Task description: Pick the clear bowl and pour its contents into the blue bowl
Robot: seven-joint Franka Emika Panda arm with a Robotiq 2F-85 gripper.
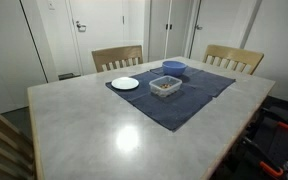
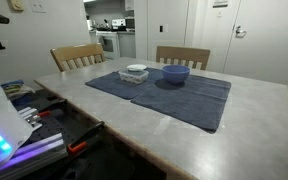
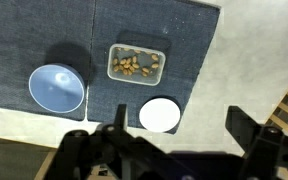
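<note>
The clear bowl (image 3: 135, 64) is a squarish transparent container holding brown nut-like pieces. It sits on the dark blue cloth mat (image 3: 44, 35). The blue bowl (image 3: 57, 88) stands beside it on the mat and looks empty. Both show in both exterior views: the clear bowl (image 1: 165, 86) (image 2: 136, 73) and the blue bowl (image 1: 173, 67) (image 2: 175, 74). My gripper (image 3: 182, 125) is open and empty, high above the table, with its fingers over the mat's edge near the white plate. The gripper does not show in the exterior views.
A white round plate (image 3: 160, 115) (image 1: 125, 83) lies at the mat's corner next to the clear bowl. The mat lies on a pale grey table (image 1: 104, 135) (image 2: 254, 120). Two wooden chairs (image 1: 117, 57) (image 1: 233, 58) stand at the table's far side.
</note>
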